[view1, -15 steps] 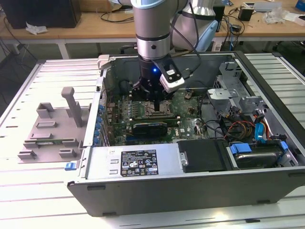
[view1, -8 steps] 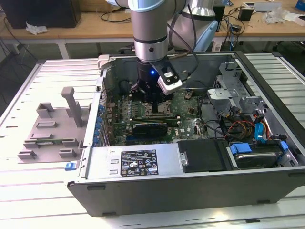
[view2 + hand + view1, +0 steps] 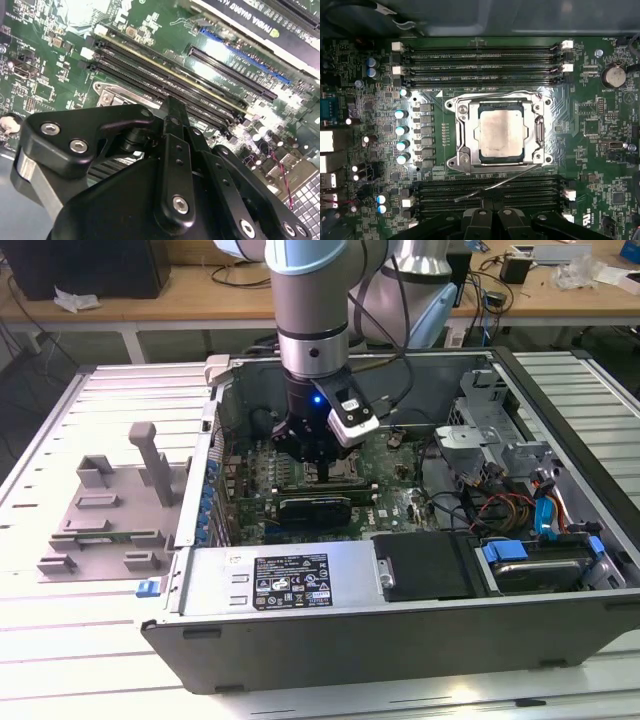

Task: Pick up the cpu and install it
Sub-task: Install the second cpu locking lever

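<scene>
The cpu [image 3: 501, 132], a flat square chip with a shiny silver top, lies inside the motherboard socket in the first wrist view. The socket's metal frame [image 3: 540, 131] sits around it. A thin wire lever [image 3: 495, 186] lies loose and slanted across the memory slots beside the socket. My black gripper [image 3: 492, 216] hangs over those slots, just off the socket's edge, with its fingers together and nothing between them. In the exterior view the gripper [image 3: 325, 472] reaches down into the open computer case [image 3: 400, 590] over the motherboard's middle. Its black linkage [image 3: 172, 150] is close up in the second wrist view.
Memory slots [image 3: 480, 60] run along both sides of the socket. A graphics card [image 3: 315, 508] lies just in front of the gripper, the power supply [image 3: 290, 580] nearer still. Drive cages and cables [image 3: 520, 500] crowd the exterior view's right. A grey fixture [image 3: 105, 505] stands outside the case.
</scene>
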Robot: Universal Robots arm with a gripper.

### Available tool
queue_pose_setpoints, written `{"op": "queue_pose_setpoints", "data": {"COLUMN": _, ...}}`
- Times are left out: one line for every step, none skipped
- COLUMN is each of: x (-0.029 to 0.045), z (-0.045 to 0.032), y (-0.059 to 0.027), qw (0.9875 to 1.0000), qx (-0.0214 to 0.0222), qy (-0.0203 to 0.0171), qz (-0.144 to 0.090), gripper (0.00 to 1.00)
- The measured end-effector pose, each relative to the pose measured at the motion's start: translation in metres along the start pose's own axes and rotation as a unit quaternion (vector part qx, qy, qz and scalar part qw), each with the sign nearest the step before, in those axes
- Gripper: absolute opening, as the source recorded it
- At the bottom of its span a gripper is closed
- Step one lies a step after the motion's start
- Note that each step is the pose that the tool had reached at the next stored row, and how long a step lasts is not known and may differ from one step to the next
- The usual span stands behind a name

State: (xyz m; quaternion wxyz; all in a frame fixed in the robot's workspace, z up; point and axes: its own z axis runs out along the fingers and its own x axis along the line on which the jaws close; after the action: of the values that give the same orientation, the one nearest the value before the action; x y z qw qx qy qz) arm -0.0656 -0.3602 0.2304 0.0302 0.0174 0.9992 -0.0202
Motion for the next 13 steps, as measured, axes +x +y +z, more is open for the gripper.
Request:
{"op": "queue_pose_setpoints", "data": {"x": 0.0002, "z": 0.0005, "y": -0.0001, "qw": 1.0, "qx": -0.001, "qy": 0.0001, "qz": 0.0, "gripper": 0.11}}
{"op": "queue_pose_setpoints", "data": {"x": 0.0008, "z": 0.0019, "y": -0.0001, "qw": 1.0, "qx": -0.0049, "qy": 0.0002, "qz": 0.0, "gripper": 0.11}}
{"op": "queue_pose_setpoints", "data": {"x": 0.0015, "z": 0.003, "y": -0.0001, "qw": 1.0, "qx": -0.0068, "qy": 0.0001, "qz": 0.0, "gripper": 0.11}}
{"op": "queue_pose_setpoints", "data": {"x": 0.0021, "z": 0.0037, "y": -0.0001, "qw": 1.0, "qx": -0.0079, "qy": 0.0, "qz": -0.002, "gripper": 0.11}}
{"op": "queue_pose_setpoints", "data": {"x": 0.0033, "z": 0.0052, "y": -0.0001, "qw": 0.9999, "qx": -0.0101, "qy": -0.0002, "qz": -0.007, "gripper": 0.11}}
{"op": "queue_pose_setpoints", "data": {"x": 0.0043, "z": 0.0065, "y": -0.0001, "qw": 0.9999, "qx": -0.0119, "qy": -0.0005, "qz": -0.011, "gripper": 0.11}}
{"op": "queue_pose_setpoints", "data": {"x": 0.005, "z": 0.0072, "y": 0.0, "qw": 0.9998, "qx": -0.0131, "qy": -0.0006, "qz": -0.013, "gripper": 0.11}}
{"op": "queue_pose_setpoints", "data": {"x": 0.0061, "z": 0.0079, "y": 0.0, "qw": 0.9998, "qx": -0.0147, "qy": -0.0008, "qz": -0.015, "gripper": 0.11}}
{"op": "queue_pose_setpoints", "data": {"x": 0.008, "z": 0.0087, "y": -0.0001, "qw": 0.9997, "qx": -0.0172, "qy": -0.0012, "qz": -0.016, "gripper": 0.11}}
{"op": "queue_pose_setpoints", "data": {"x": 0.0123, "z": 0.01, "y": -0.0002, "qw": 0.9996, "qx": -0.0201, "qy": -0.0022, "qz": -0.018, "gripper": 0.11}}
{"op": "queue_pose_setpoints", "data": {"x": 0.0157, "z": 0.0105, "y": -0.0002, "qw": 0.9996, "qx": -0.021, "qy": -0.0029, "qz": -0.019, "gripper": 0.11}}
{"op": "queue_pose_setpoints", "data": {"x": 0.0173, "z": 0.0109, "y": -0.0007, "qw": 0.9996, "qx": -0.0214, "qy": -0.0033, "qz": -0.019, "gripper": 0.11}}
{"op": "queue_pose_setpoints", "data": {"x": 0.0174, "z": 0.011, "y": -0.0014, "qw": 0.9996, "qx": -0.0223, "qy": -0.0033, "qz": -0.019, "gripper": 0.11}}
